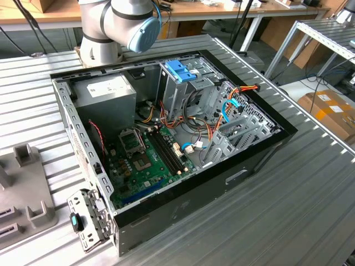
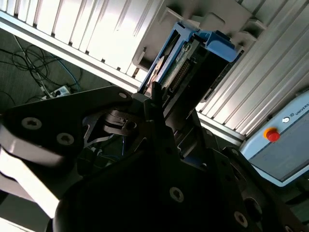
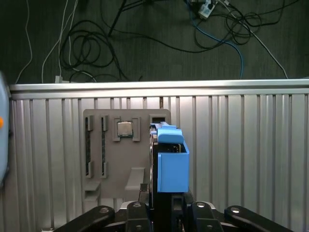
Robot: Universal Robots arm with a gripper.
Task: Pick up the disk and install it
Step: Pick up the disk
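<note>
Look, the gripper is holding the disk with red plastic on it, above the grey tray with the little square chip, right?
Not quite. The plastic on the disk is blue, not red; the first wrist view shows it. The rest is right: the gripper holds the disk above the grey tray with the little square chip.

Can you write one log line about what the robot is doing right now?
gripper: shut on disk | disk: lifted, above grey holder tray | computer case: open, disk not yet installed
</note>
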